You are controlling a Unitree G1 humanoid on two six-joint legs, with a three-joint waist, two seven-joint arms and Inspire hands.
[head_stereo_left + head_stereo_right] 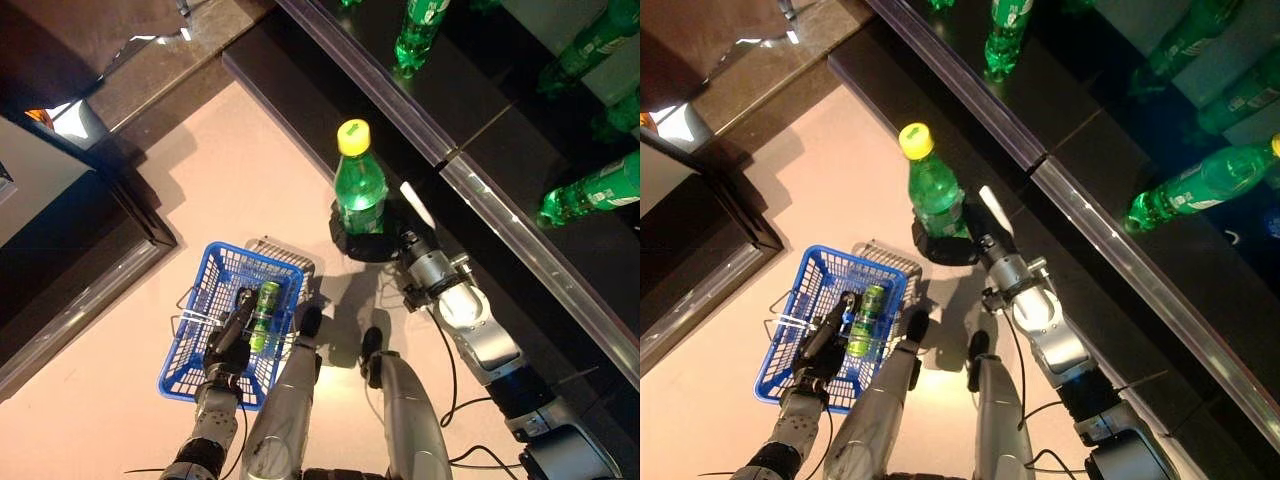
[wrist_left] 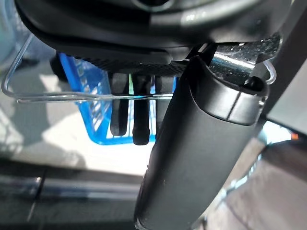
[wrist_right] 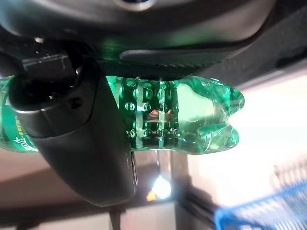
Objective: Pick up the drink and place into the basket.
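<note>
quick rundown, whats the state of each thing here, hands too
held bottle: upright, yellow cap on, off the shelf, gripped low on its body
right hand: shut on the held bottle
basket: carried by its wire handle, one green drink lying inside
left hand: shut on the basket handle
shelf bottles: standing on the dark shelf

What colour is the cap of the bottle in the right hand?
Yellow. The cap shows best in the left eye view, atop the green bottle that the right hand grips.
</note>
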